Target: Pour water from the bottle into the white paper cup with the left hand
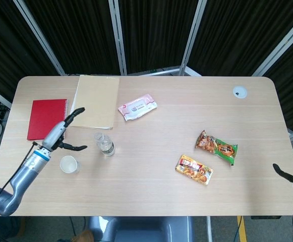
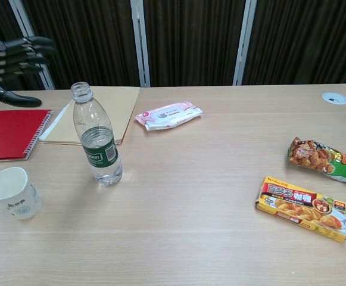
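The clear plastic bottle (image 1: 105, 144) (image 2: 97, 138) with a green label stands upright and uncapped on the table. The white paper cup (image 1: 69, 164) (image 2: 13, 192) stands upright to its left, nearer the front edge. My left hand (image 1: 61, 132) (image 2: 9, 58) is open, fingers spread, raised above the table left of the bottle and touching nothing. My right hand (image 1: 287, 174) shows at the far right edge of the head view, beside the table.
A red spiral notebook (image 1: 48, 119) (image 2: 9, 133) and a tan folder (image 1: 95, 101) lie behind the cup and bottle. A pink wipes pack (image 1: 137, 106) is mid-table. A snack bag (image 1: 216, 146) and a yellow box (image 1: 193, 169) lie right.
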You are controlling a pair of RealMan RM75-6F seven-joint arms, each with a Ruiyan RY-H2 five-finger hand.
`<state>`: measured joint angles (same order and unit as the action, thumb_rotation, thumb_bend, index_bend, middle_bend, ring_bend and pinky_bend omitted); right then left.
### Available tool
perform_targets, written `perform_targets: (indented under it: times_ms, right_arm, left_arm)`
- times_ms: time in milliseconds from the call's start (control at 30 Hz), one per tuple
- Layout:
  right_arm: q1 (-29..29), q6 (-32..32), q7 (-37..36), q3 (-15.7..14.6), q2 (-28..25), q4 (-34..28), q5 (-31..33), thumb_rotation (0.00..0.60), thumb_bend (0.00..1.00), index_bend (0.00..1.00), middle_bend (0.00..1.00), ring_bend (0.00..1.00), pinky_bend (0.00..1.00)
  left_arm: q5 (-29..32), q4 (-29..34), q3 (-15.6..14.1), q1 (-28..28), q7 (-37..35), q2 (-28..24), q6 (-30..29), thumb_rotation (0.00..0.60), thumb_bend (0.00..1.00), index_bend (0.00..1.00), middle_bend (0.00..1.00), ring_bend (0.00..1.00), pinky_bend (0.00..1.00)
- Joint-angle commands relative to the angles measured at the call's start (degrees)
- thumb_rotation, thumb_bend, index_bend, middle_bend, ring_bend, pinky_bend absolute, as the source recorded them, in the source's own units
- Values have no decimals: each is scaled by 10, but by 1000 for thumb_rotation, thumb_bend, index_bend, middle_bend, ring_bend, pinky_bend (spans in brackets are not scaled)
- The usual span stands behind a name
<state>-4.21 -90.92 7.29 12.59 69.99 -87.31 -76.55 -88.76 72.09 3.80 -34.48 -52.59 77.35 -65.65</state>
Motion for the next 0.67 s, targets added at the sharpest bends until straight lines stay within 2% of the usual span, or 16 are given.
perform_targets:
  times_ms: [33,267,433,533,667]
  right_arm:
    - [3,-3,1,0,-5,-11,0,600,0,0,0,0,0]
    - [7,-7,-1,-4,-22,-33,-12,600,0,0,0,0,0]
    - [9,-10,-8,-5,-35,-50,-20,600,0,0,0,0,0]
    - [11,-14,-13,-6,-40,-58,-26,600,0,0,0,0,0]
    - [13,-21,-13,-9,-44,-64,-36,600,0,0,0,0,0]
  left_arm:
    - [-1,42,-5,60,143,-72,-81,600,114,0,0,0,0]
    - [82,223,-28,139,439,-160,-115,600,47,0,0,0,0]
    - [107,300,-46,187,580,-171,-167,600,39,0,0,0,0]
    - [104,315,-51,203,618,-165,-186,600,39,0,0,0,0]
    - [101,318,-47,213,625,-159,-198,600,41,0,0,0,0]
